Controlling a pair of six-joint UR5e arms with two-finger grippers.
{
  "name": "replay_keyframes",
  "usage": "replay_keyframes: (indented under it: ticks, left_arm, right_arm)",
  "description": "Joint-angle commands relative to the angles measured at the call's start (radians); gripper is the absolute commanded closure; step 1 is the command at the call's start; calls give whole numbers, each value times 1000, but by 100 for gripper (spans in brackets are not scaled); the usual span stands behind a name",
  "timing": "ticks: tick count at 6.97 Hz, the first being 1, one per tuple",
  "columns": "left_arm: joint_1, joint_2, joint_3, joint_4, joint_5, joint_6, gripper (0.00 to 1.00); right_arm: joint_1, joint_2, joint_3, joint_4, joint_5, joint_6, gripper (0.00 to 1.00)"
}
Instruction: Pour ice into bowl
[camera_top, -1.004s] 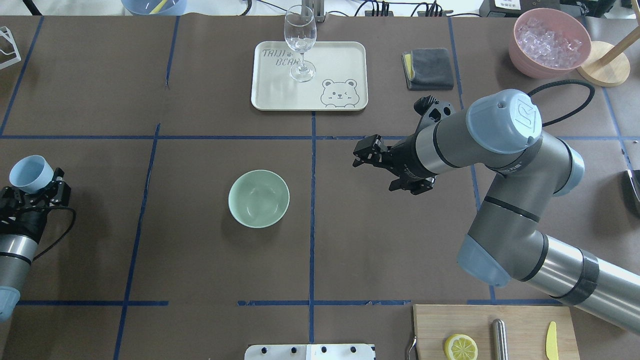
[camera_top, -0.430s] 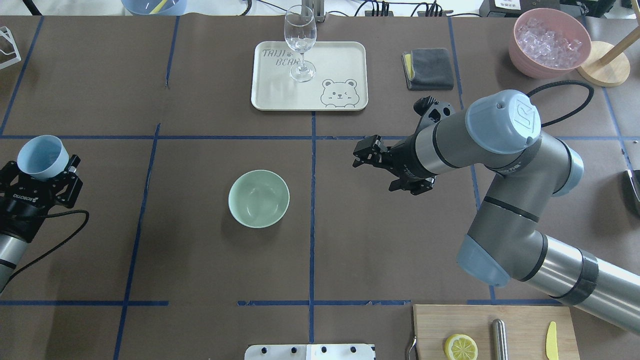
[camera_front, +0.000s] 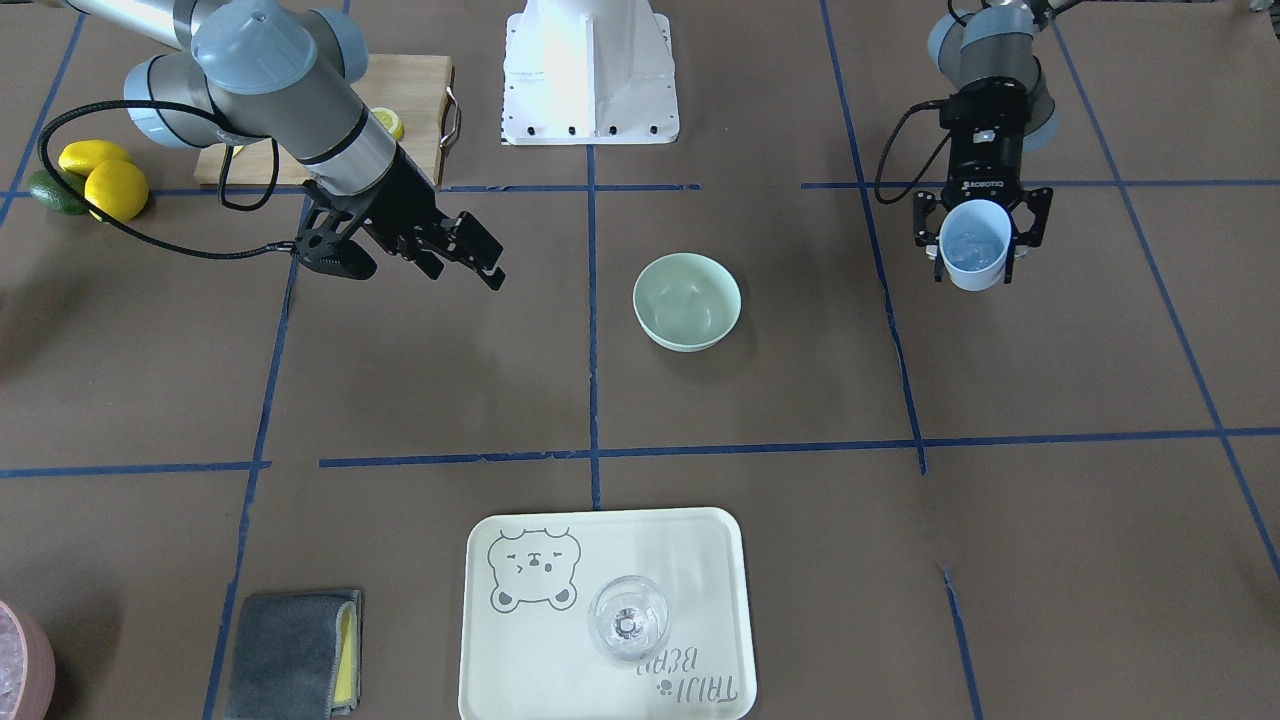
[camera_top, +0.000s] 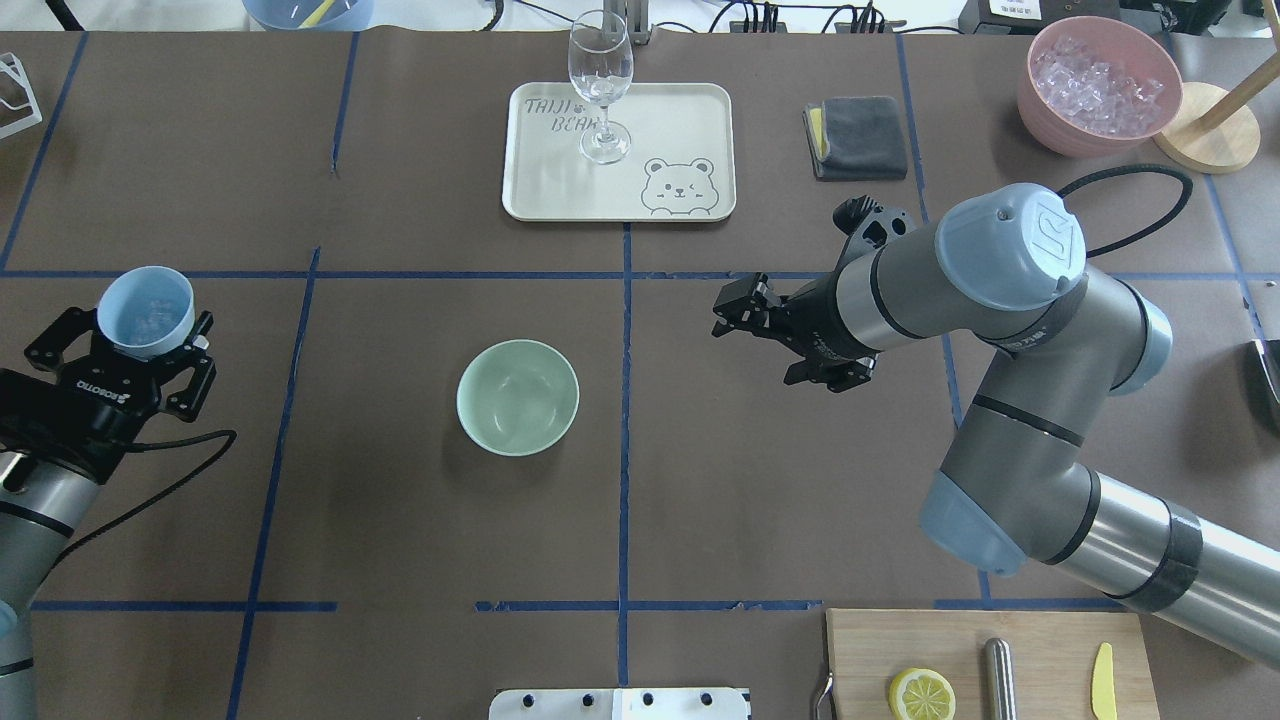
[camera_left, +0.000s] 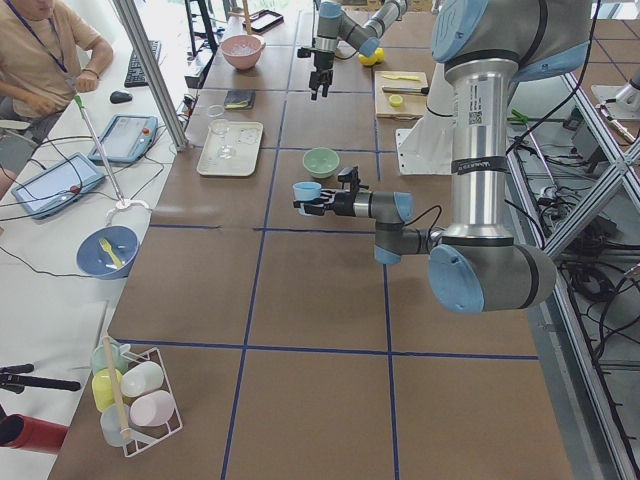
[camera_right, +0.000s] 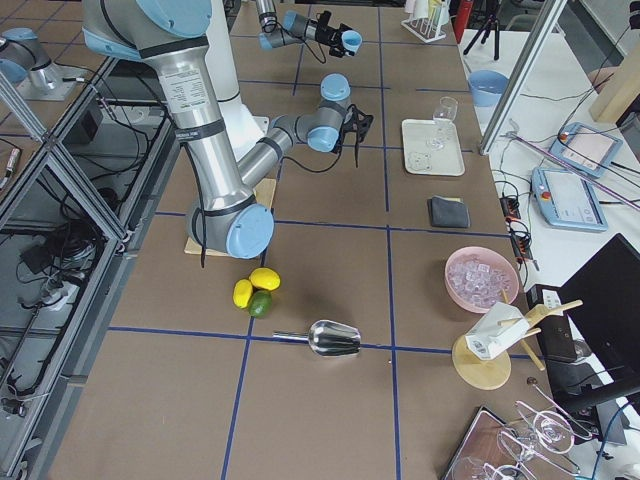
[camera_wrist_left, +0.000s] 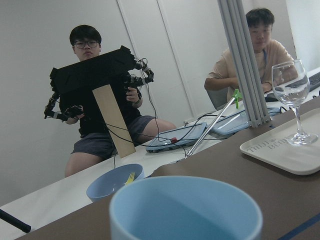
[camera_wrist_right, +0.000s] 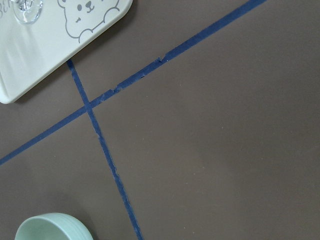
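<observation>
while the ice (camera_front: 968, 243) lies as a few clear cubes in the bottom of the blue cup (camera_top: 118, 298), that cup stands upright at the left edge of the overhead view, about mid-height in the frame. the left gripper (camera_top: 146, 328) is clamped on it, one finger on each side of the wall, with the cup's mouth facing up. the cup is held above the table.

the bowl (camera_top: 518, 397) sits on the brown table cover (camera_top: 400, 540) a little left of the frame's centre, well apart from the cup, and a blue tape line (camera_top: 290, 380) runs top to bottom between the two. its pale green inside shows bare in both the overhead and the front-facing view.

to the right of the bowl, past the central tape line, the right gripper (camera_top: 735, 310) hangs over the table near the middle of the frame. its fingers are apart and point toward the bowl, touching nothing. the right wrist view looks down on tape lines, with the bowl's rim at its lower left corner.

at top centre lies a cream tray (camera_top: 680, 110) printed with a bear, and a wine glass (camera_top: 601, 85) stands upright on its left half. a folded grey cloth (camera_top: 858, 137) lies just right of the tray. a pink container (camera_top: 1045, 110) piled with clear cubes fills the upper right corner. a wooden board (camera_top: 1040, 640) with a lemon slice (camera_top: 921, 694) sits at the lower right.
</observation>
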Motion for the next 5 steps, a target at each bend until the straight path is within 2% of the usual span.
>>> replay_keyframes:
  ticks: [1,2,3,4,5]
  left_arm:
    - [35,-164,-11,231,4,68,100]
    - [41,-200,-4,258,6,68,100]
    - [44,-237,-16,407,4,99,100]
    - [46,-326,-19,538,6,214,100]
    - [47,-354,-18,611,6,307,100]
  right_arm:
    - [1,-5,-2,-1,0,-1,0]
    - [2,-8,-3,-1,-2,-1,0]
    - [2,-10,-5,-1,-3,-1,0]
    - [4,-10,-5,-1,-11,-1,0]
    - [11,-11,-5,-1,-11,-1,0]
